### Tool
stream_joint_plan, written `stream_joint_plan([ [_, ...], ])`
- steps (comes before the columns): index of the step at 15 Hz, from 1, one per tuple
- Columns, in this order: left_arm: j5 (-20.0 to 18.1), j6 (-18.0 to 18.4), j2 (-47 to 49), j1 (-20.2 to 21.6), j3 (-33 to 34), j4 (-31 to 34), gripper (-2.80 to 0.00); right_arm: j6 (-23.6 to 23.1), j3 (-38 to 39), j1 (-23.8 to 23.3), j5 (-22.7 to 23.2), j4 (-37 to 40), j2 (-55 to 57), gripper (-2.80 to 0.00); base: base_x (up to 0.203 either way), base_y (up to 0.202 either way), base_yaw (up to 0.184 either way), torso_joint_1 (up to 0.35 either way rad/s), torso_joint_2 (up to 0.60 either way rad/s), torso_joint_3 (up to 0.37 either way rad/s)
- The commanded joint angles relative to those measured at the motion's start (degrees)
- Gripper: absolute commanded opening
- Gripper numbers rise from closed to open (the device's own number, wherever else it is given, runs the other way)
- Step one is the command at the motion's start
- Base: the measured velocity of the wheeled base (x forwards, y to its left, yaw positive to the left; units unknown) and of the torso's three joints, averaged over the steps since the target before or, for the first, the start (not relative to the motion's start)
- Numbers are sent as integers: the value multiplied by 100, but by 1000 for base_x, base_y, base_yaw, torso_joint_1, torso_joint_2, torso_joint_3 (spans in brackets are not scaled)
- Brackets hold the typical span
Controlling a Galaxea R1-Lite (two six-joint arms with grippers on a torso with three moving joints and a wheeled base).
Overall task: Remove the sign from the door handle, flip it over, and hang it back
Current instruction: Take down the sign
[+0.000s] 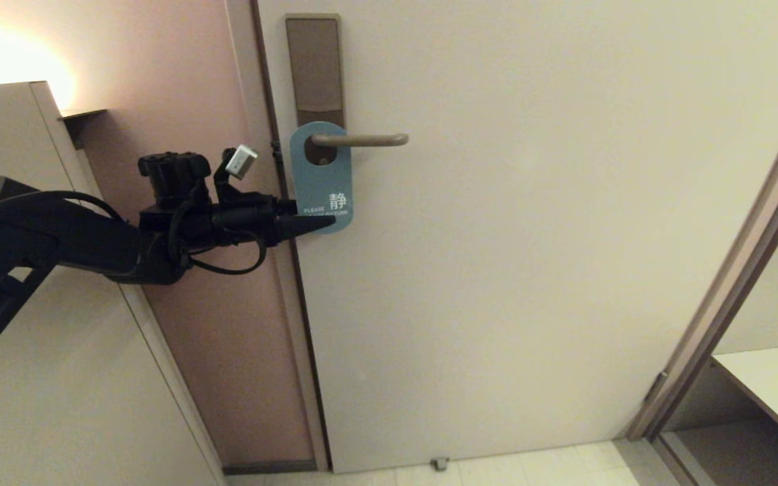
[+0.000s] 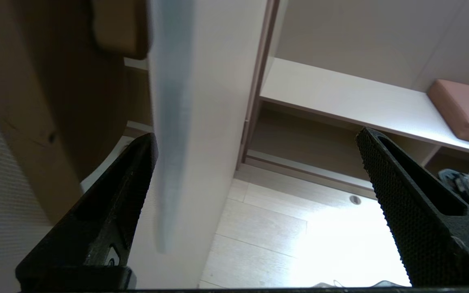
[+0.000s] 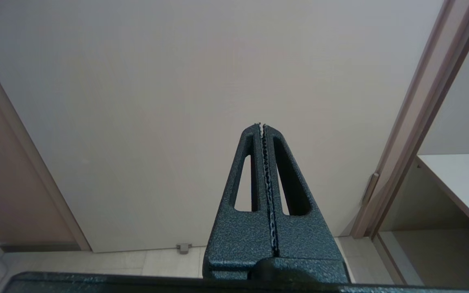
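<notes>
Sign point(image 1: 321, 177) hangs teal side out on door handle point(image 1: 360, 140). Left gripper point(image 1: 321, 223) at sign's lower edge, jaws spread wide – card betw. them, not pinched. Right gripper point(image 3: 262, 124) parked low, pressed together.

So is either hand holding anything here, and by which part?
Nothing is held. The left hand is open around the lower end of the sign, which hangs on the door handle, fingers not closed on it. The right hand is shut and empty.
</notes>
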Motion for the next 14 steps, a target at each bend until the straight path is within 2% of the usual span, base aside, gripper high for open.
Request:
stream_joint_plan([
  [1, -2, -23, 90, -1, -87, -23, 0, 2, 0, 0, -5, -3, 0, -280, 0, 0, 0, 0, 0, 0],
  [14, 8, -31, 114, -89, -172, -23, 0, 2, 0, 0, -5, -3, 0, -280, 0, 0, 0, 0, 0, 0],
])
